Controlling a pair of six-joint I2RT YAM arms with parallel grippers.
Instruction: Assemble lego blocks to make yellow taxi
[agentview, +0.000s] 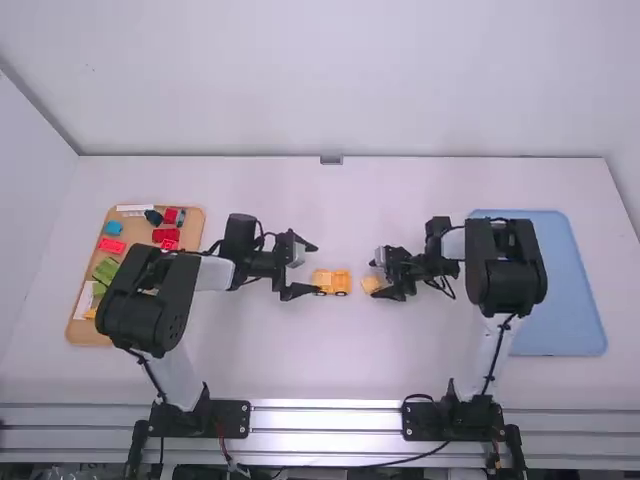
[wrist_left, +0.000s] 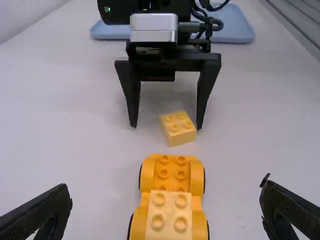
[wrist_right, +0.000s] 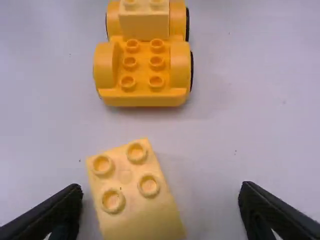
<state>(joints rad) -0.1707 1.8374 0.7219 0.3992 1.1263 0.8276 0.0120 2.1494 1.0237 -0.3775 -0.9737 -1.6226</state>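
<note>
In the high view an orange wheeled car base (agentview: 341, 283) stands mid-table, a pale yellow block on its end nearer the left arm. My left gripper (agentview: 301, 270) is open beside that end. My right gripper (agentview: 383, 276) is open around a loose pale yellow block (agentview: 372, 284). The left wrist view has my left gripper (wrist_left: 165, 207) spread wide, the car base (wrist_left: 171, 175) between its fingers, and the loose block (wrist_left: 178, 128) farther off. In the right wrist view the loose block (wrist_right: 131, 192), slightly turned, lies nearer one finger of my right gripper (wrist_right: 160, 205), beyond it the car base (wrist_right: 142, 75).
A brown tray (agentview: 85, 325) with red, blue, green and other blocks lies at the left, partly under the left arm. A blue tray (agentview: 575, 290) lies at the right behind the right arm. White walls rise past the table's far edge.
</note>
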